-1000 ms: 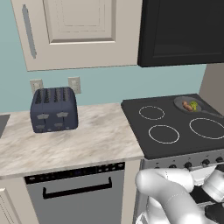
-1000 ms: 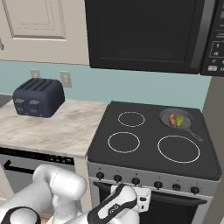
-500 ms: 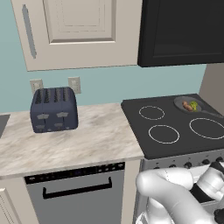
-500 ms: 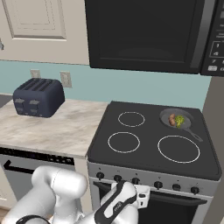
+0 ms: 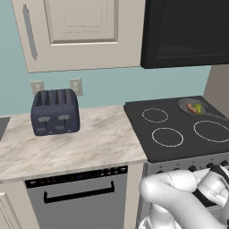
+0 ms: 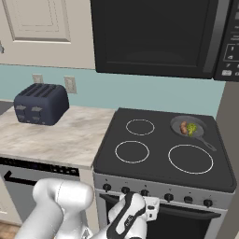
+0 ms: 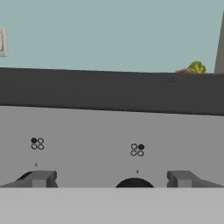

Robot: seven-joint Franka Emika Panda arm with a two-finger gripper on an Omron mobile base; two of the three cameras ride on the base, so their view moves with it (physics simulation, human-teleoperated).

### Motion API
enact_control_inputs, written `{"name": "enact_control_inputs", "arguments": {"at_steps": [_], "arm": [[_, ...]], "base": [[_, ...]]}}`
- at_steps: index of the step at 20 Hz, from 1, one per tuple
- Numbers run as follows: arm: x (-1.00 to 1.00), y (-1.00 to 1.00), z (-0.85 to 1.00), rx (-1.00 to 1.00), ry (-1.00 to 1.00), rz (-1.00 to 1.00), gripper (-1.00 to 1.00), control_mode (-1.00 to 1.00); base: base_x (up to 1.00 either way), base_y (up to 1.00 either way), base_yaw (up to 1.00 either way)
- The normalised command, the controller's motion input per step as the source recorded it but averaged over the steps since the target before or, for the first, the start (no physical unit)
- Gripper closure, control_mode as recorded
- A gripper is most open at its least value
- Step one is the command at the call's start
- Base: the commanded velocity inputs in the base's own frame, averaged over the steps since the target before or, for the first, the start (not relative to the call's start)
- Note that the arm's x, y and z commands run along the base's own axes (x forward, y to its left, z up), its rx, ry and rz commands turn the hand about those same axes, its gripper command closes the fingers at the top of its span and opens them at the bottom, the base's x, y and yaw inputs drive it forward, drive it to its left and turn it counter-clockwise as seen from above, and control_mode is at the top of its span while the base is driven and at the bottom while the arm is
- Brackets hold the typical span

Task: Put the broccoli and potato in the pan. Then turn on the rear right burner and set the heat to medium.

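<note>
Gripper apparently nearer stove knobs

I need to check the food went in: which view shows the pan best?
The right base view: the pan shows whole, handle included, holding the potato and broccoli. The left base view shows it smaller, at the edge. The hand view has just food tops.

Ahead of the hand we see just the top of the broccoli over the stove's front edge; the knob between the fingers is cut off below; the potato beside it shows little detail
</note>
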Motion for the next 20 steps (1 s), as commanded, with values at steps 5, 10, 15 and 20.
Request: {"name": "enact_control_inputs", "arguments": {"at_steps": [5,10,15,20], "arm": [[0.06,-0.1,-0.16,-0.01,0.0,-0.02,-1.0,-1.0],[0.0,-0.15,-0.25,0.0,-0.01,-0.02,-1.0,-1.0],[0.0,-0.11,-0.16,0.0,-0.03,-0.01,-1.0,-1.0],[0.06,0.0,-0.02,0.0,0.0,0.0,-1.0,-1.0]], "base": [[0.0,0.0,0.0],[0.0,0.0,0.0],[0.0,0.0,0.0],[0.0,0.0,0.0]]}}
